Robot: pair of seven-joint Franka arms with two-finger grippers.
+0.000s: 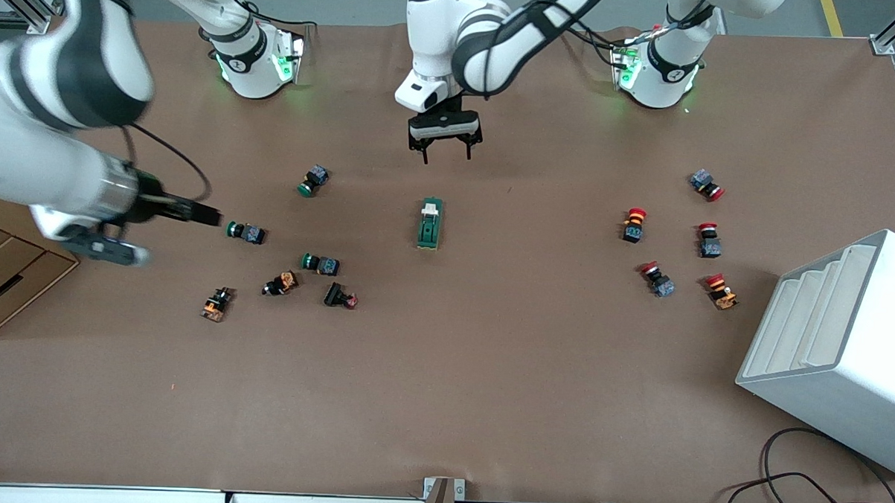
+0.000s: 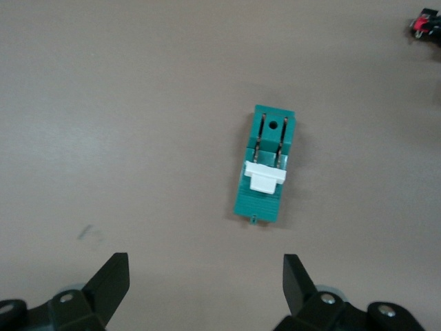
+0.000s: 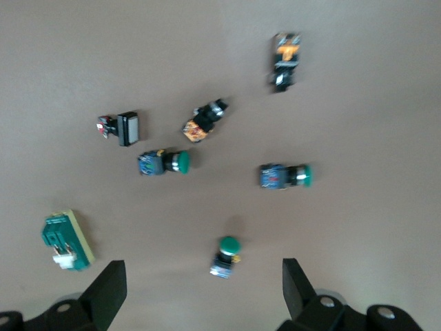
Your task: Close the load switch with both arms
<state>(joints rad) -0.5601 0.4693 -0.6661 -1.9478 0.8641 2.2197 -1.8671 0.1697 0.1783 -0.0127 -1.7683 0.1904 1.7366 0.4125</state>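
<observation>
From where I stand, the left gripper (image 1: 445,143) hangs over the bare table with its jaws released and spread wide, holding nothing and touching nothing. The single load switch (image 1: 430,222) lies flat mid-table just at six o'clock from it, its white lever (image 2: 264,178) at the end that points to twelve o'clock, toward the bases. The right gripper (image 3: 203,276) hovers over the right arm's end of the table, jaws equally wide and empty, above the scattered push-buttons. I count three green-capped push-buttons (image 1: 320,263) at about nine o'clock from the switch. Near them, around eight o'clock, are two orange-bodied parts (image 1: 280,284) and one black part with a red tip (image 1: 340,297). At three o'clock from the switch, well apart, lie five red-capped push-buttons (image 1: 634,224). One white tiered stand (image 1: 839,347) sits at four o'clock, at the left arm's end.
</observation>
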